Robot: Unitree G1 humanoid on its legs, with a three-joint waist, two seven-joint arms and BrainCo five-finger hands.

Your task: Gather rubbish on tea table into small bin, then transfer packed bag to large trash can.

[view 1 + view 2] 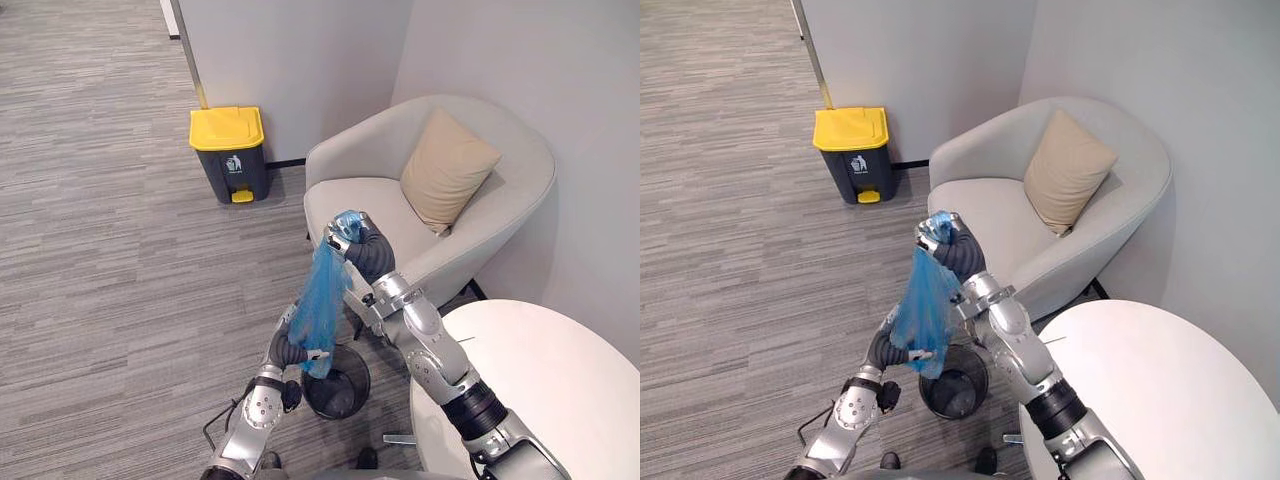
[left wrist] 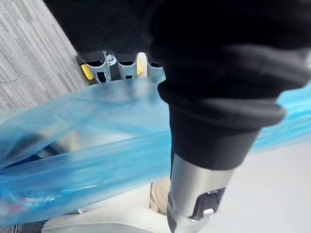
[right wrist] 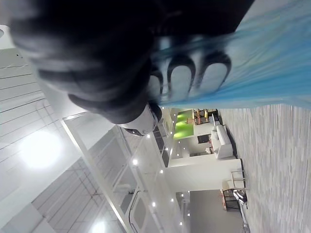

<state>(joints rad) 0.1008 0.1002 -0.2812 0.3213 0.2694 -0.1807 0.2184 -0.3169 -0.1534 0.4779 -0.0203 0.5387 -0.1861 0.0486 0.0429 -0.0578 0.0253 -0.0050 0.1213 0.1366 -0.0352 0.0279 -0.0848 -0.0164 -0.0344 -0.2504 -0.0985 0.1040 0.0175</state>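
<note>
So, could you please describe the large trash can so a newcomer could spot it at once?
Start at the pale armchair with the tan cushion. On the carpet to its left, against the wall, stands the trash can. Its yellow lid and pedal set it apart from the black small bin.

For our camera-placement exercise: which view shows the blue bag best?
Left eye view: the whole blue bag hangs from the right hand above the small bin. The right eye view shows much the same; both wrist views show close stretches of blue film.
</note>
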